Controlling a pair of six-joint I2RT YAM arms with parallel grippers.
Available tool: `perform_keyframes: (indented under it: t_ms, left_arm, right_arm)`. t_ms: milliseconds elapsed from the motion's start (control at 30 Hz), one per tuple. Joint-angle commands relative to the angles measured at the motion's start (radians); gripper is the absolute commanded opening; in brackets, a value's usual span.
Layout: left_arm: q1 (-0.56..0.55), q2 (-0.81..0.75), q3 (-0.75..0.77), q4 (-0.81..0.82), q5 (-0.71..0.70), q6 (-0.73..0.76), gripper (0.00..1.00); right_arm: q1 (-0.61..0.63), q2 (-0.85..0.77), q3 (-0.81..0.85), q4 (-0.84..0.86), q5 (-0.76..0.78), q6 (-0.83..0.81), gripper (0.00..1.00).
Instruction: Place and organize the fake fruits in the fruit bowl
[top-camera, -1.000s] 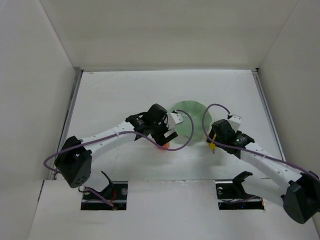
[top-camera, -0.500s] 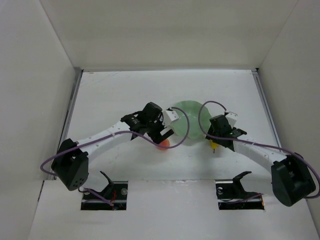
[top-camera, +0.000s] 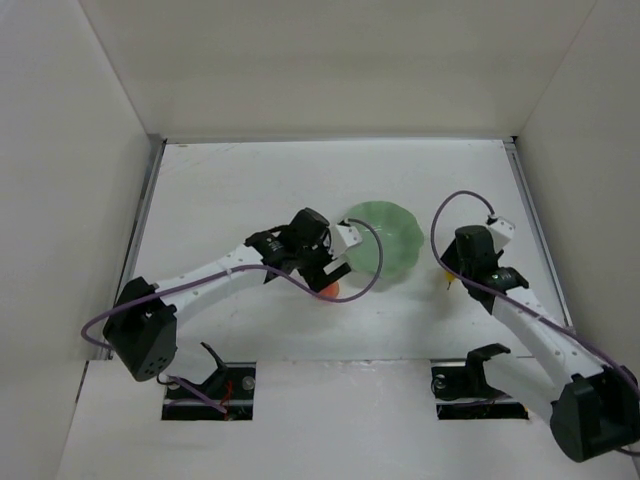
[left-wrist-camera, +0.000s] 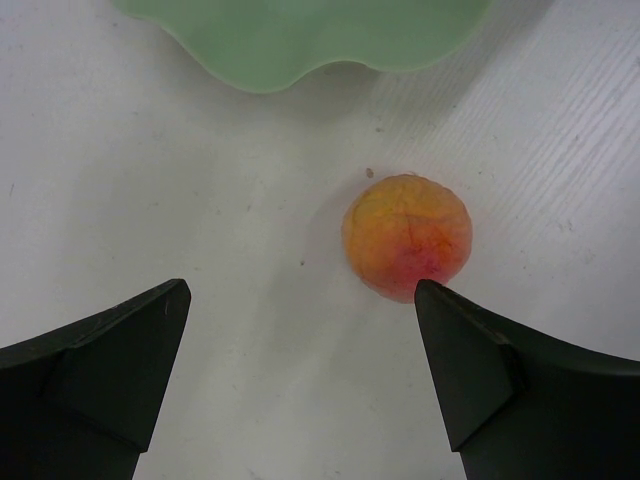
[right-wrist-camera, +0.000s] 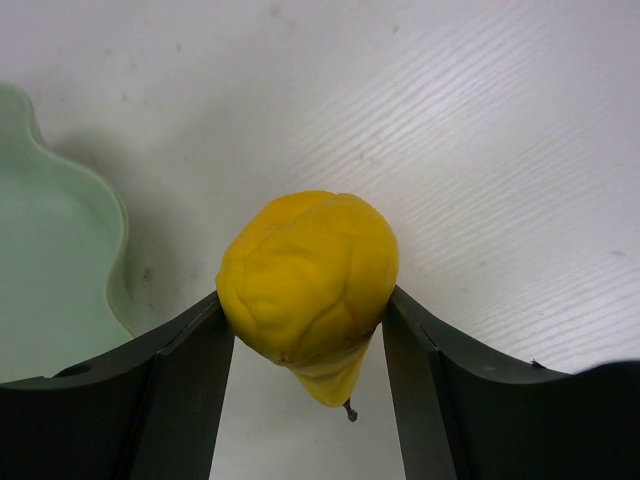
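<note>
Beside bowl (right-wrist-camera: 50, 270), right claw (right-wrist-camera: 304, 300) gripping pear (right-wrist-camera: 305, 265)

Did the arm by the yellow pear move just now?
Yes. The right gripper, fingers on the pear, swung right, away from the green bowl toward the table's right edge.

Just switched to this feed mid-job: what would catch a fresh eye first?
The yellow pear, pinched by the right gripper just right of the pale green bowl. Next, the orange-red peach on the table by the bowl's near rim, with the left gripper open over it. The bowl holds no fruit.
</note>
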Motion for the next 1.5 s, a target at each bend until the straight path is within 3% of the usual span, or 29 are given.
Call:
perform_keyframes:
  t_ms: [0, 100, 233, 433, 500, 533, 800, 967, 1100, 1333, 1467]
  left_arm:
    - [-0.054, -0.035, 0.007, 0.008, -0.017, 0.017, 1.00]
    - [-0.076, -0.018, 0.016, 0.009, -0.009, 0.017, 1.00]
    - [-0.080, 0.024, 0.014, 0.032, 0.009, 0.018, 1.00]
    - [-0.077, 0.069, 0.027, 0.031, 0.072, 0.011, 1.00]
    - [-0.082, 0.077, 0.025, 0.029, 0.090, 0.009, 1.00]
    - [-0.085, 0.084, 0.024, 0.028, 0.097, 0.008, 1.00]
    - [-0.119, 0.155, 0.007, 0.032, 0.112, -0.002, 1.00]
    - [-0.085, 0.196, -0.015, 0.081, 0.120, -0.002, 1.00]
    - [-0.063, 0.230, -0.021, 0.103, 0.146, -0.002, 0.87]
    - [-0.051, 0.184, -0.035, 0.088, 0.156, 0.009, 0.37]
    - [0.004, 0.079, 0.023, 0.022, 0.075, 0.038, 0.19]
  right_arm:
    - [-0.015, -0.074, 0.083, -0.024, 0.078, -0.053, 0.23]
    - [0.086, -0.087, 0.140, 0.028, 0.077, -0.057, 0.25]
    - [0.278, 0.066, 0.213, 0.163, -0.007, -0.067, 0.34]
    - [0.326, 0.333, 0.306, 0.292, -0.106, -0.074, 0.58]
    - [0.314, 0.392, 0.332, 0.303, -0.138, -0.076, 0.80]
    - [0.306, 0.403, 0.344, 0.303, -0.155, -0.079, 1.00]
    - [0.298, 0.247, 0.349, 0.305, -0.149, -0.085, 1.00]
    - [0.298, 0.118, 0.310, 0.280, -0.107, -0.090, 1.00]
    - [0.297, 0.045, 0.271, 0.257, -0.078, -0.087, 1.00]
    - [0.287, -0.034, 0.246, 0.222, -0.060, -0.084, 1.00]
    - [0.280, -0.076, 0.252, 0.219, -0.055, -0.082, 1.00]
